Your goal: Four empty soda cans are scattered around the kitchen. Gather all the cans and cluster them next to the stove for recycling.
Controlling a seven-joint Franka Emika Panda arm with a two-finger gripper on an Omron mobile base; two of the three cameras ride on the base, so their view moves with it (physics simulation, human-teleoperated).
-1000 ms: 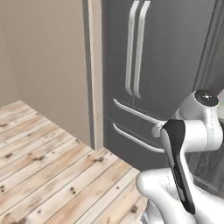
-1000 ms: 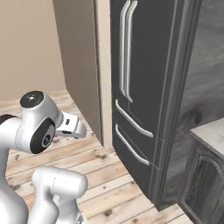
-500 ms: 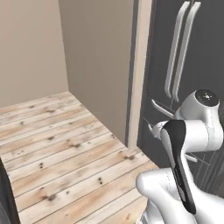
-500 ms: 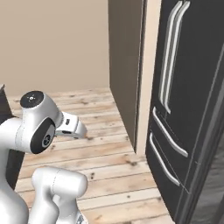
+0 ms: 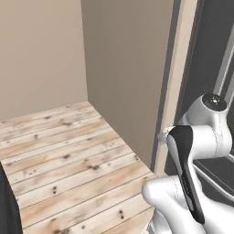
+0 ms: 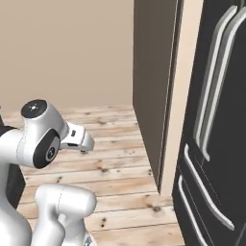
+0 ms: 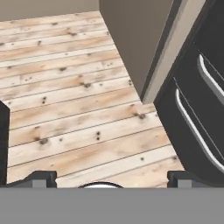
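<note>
The other soda cans and the stove are out of view. My gripper (image 7: 111, 178) hangs over the light plank floor (image 7: 65, 87) of the kitchen, and its two dark fingertips (image 7: 41, 177) stand wide apart, with a soda can between them. In the right base view the hand (image 6: 79, 138) is folded close to the arm, pointing forward and down at the floor (image 6: 115, 158).
A dark fridge (image 6: 216, 120) (image 5: 215, 59) (image 7: 197, 100) with long pale handles stands at the right. A tall brown-grey side panel (image 6: 149, 72) (image 5: 128, 68) borders it. Beige walls meet in a corner behind bare floor (image 5: 64, 155). A dark object (image 5: 7, 205) (image 7: 3, 140) sits at the left edge.
The whole picture has shifted: the camera has turned left, so the fridge slid right and more wall corner and floor came into view. The arm keeps its pose, gripper still holding the can.
</note>
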